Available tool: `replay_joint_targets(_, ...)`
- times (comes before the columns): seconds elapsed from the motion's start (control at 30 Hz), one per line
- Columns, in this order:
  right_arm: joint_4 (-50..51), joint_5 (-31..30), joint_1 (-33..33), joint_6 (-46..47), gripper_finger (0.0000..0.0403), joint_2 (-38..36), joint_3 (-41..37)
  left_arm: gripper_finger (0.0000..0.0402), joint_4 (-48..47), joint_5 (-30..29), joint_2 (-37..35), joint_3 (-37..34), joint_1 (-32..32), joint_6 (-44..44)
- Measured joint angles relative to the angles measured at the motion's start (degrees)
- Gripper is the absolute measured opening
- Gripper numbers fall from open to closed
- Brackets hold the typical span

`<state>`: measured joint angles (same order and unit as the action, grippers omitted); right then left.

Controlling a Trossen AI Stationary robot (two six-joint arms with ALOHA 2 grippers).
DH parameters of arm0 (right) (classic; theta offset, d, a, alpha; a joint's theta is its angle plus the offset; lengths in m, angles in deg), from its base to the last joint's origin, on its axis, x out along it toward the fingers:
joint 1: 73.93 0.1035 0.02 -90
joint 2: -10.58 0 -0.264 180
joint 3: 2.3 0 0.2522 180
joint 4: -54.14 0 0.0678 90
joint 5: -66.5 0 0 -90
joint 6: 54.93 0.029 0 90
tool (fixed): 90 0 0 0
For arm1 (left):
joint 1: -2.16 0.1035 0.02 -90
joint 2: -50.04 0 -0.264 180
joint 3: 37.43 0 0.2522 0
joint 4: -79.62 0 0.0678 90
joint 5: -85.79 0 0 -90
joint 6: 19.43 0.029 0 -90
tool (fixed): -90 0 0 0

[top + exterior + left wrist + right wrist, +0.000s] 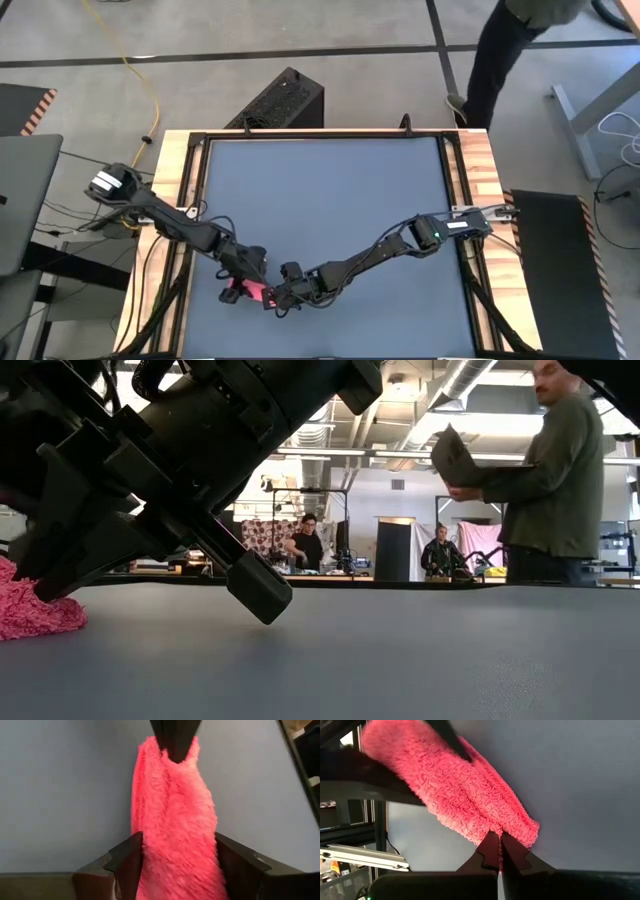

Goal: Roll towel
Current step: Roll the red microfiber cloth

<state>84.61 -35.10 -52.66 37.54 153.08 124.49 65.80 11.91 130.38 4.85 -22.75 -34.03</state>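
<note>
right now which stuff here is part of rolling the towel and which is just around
Part of the job:
- towel, a folded strip on the table
- left tool, open, straddling it
- right tool, shut on its end

Just around:
- person holding a laptop
- black box on the floor

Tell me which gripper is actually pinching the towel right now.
The right gripper: its fingertips are shut on one end of the pink towel. The left gripper only straddles the towel's other end, fingers spread open.
</note>
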Motion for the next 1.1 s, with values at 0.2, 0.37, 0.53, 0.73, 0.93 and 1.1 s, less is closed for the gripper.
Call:
replay_joint_targets(0.2, -0.35, 0.16, -0.02, -0.95, 0.0018, 0.0, 0.0, 0.021, -6.99, -2.64, -5.72, 2.58, 0.99, 2.18)
replay_joint_targets(0.37, -0.46, 0.28, -0.03, -1.16, 0.0018, 0.0, -0.02, 0.021, -3.29, -3.17, -3.42, 3.2, 1.25, 0.37)
replay_joint_targets(0.53, -0.48, 0.45, -0.04, -1.33, 0.0018, 0.0, -0.02, 0.021, -1.5, 0.44, 2.69, 3.09, 1.1, -2.34)
replay_joint_targets(0.73, -0.5, 0.81, -0.07, -1.51, 0.0018, 0.0, 0.0, 0.021, -1.66, 1.22, 6.16, 3.22, 1.14, -3.13)
replay_joint_targets(0.93, -1.14, 1.93, -0.07, -4.74, 0.0038, -0.07, -0.05, 0.019, -4.9, 1.69, 6.4, 3.85, 1.14, -4.1)
replay_joint_targets(1.1, -1.75, 2.32, -0.1, -7.35, 0.0076, -0.43, -0.09, 0.011, -8.93, 3.53, 6.55, 5.32, 1.14, -2.18)
